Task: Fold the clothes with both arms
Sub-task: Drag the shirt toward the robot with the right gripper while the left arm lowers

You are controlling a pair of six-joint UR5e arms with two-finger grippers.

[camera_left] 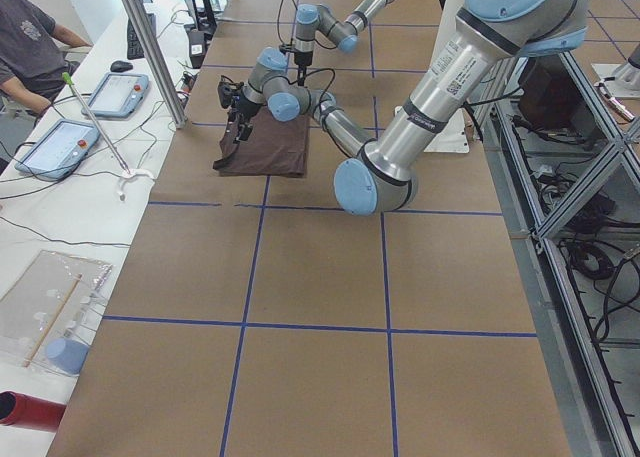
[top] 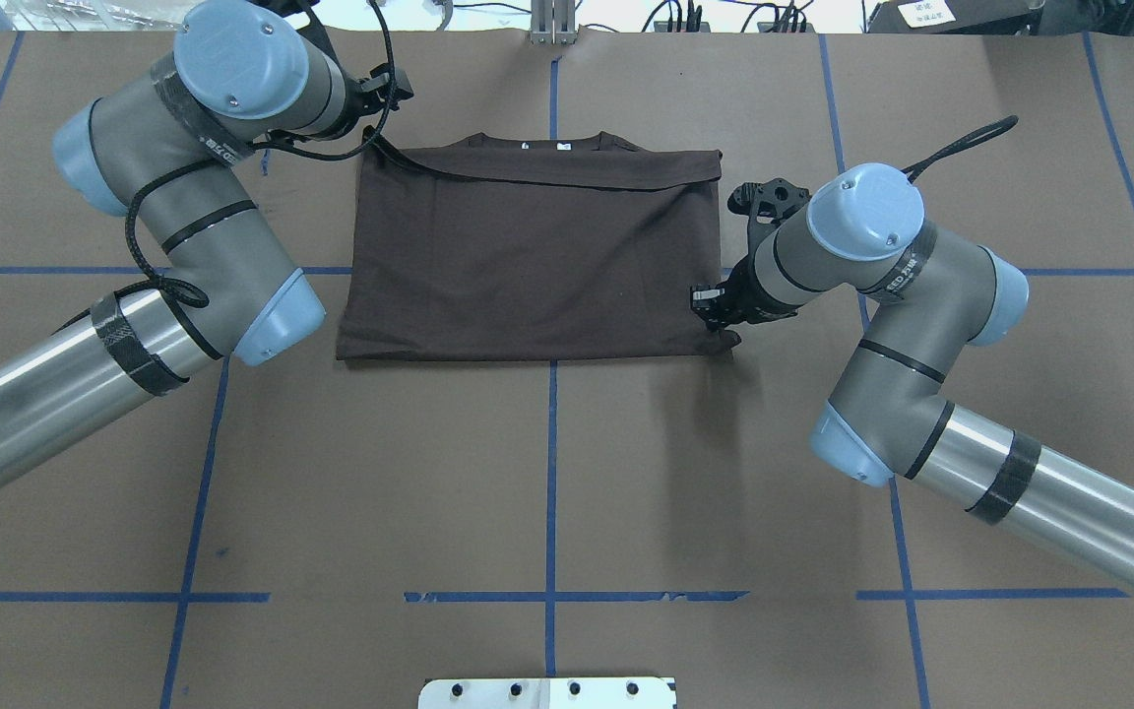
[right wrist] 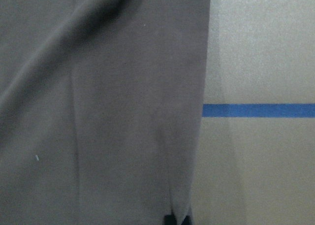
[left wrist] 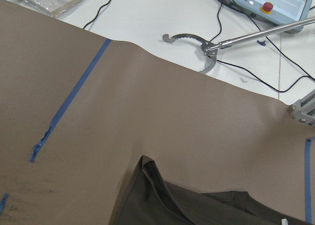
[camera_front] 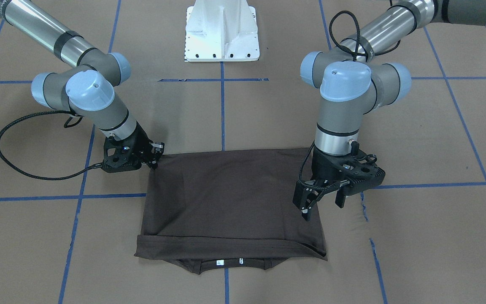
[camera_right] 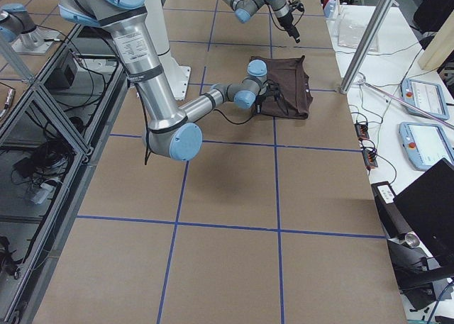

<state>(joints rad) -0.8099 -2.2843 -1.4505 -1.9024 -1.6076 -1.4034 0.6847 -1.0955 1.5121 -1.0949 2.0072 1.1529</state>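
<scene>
The dark brown T-shirt (camera_front: 226, 198) lies folded into a rectangle on the table, with its collar and white neck tags (camera_front: 226, 262) at the side far from the robot. It also shows in the overhead view (top: 528, 256). My right gripper (camera_front: 155, 162) is low at the shirt's near corner (top: 722, 335). In the right wrist view its fingertips (right wrist: 170, 219) are pinched on the cloth edge (right wrist: 98, 112). My left gripper (camera_front: 323, 204) is open and empty, just above the shirt's other side edge. The left wrist view shows a shirt corner (left wrist: 147, 163).
The white base pedestal (camera_front: 222, 31) stands at the robot's side of the brown, blue-taped table (top: 547, 473). Beyond the far edge is a white bench with tablets, cables and a grabber tool (left wrist: 206, 50). A person (camera_left: 30, 37) sits there.
</scene>
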